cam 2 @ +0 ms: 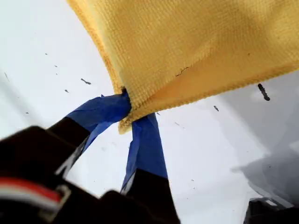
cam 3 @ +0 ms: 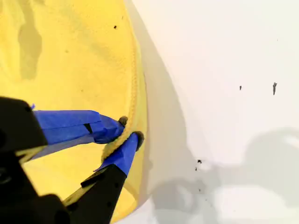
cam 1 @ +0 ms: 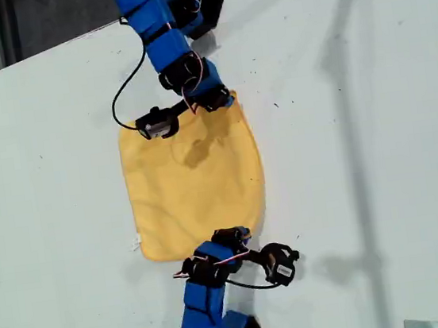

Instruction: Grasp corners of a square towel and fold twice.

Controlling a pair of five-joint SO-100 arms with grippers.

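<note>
the yellow towel (cam 1: 193, 179) lies on the white table (cam 1: 362, 154), near the middle in the exterior view. two blue arms reach in, one from the far side and one from the near side. each has pinched a corner on the exterior view's right side of the cloth.

my first gripper (cam 2: 128, 112) is clamped on a corner (cam 2: 125, 122), and the cloth rises off the table there. my second gripper (cam 3: 122, 135) is squeezed tight on the hem (cam 3: 133, 93) beside its own corner.

i cannot tell from the wrist views which arm is the far one.

they hold two corners together so that edge can lift evenly and swing over to the other side. i think the first fold has begun, though the towel looks mostly flat.
</note>
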